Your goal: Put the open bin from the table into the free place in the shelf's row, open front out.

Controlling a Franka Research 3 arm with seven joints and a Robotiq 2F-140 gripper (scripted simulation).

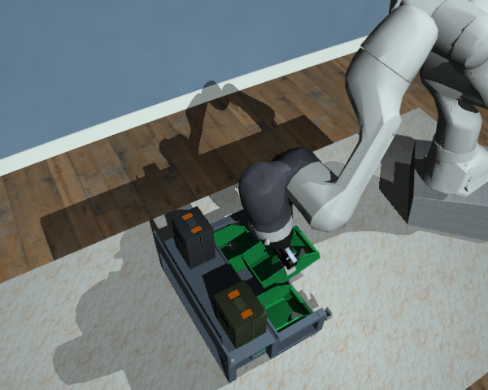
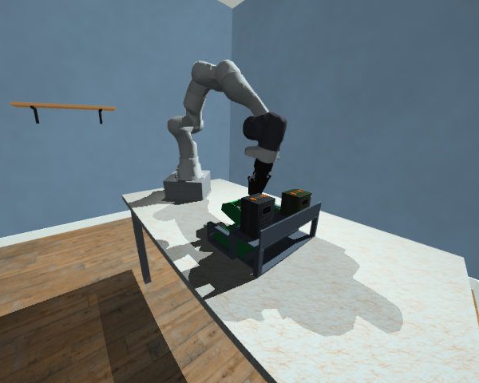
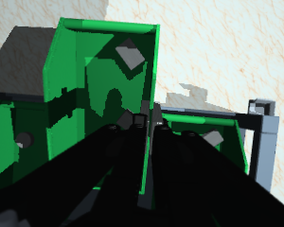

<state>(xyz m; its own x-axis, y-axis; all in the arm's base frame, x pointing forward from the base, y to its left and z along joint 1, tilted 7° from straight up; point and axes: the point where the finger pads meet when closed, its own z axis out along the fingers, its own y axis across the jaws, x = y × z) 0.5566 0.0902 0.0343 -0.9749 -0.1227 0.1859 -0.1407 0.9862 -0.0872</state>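
My gripper [image 1: 290, 267] [image 2: 255, 193] [image 3: 150, 113] is shut on one side wall of a green open bin [image 1: 307, 261] [image 2: 231, 212] [image 3: 99, 78]. The bin is tilted, its front end raised and reaching out past the shelf's front. It is over the middle of the row, between a green bin [image 1: 235, 236] on one side and another green bin [image 1: 283, 311] [image 3: 204, 119] on the other. A grey block [image 3: 130, 56] lies inside the held bin; another grey part shows near the fingers. The held bin's rear underside is hidden.
The grey-blue shelf [image 1: 297, 337] [image 2: 289, 224] [image 3: 269, 142] carries a dark grey case [image 1: 193, 243] [image 2: 256, 215] and an olive case [image 1: 241, 315] [image 2: 294, 203] on its rear board, with a gap between them. An upright post stands at the shelf's front corner beside the outer bin.
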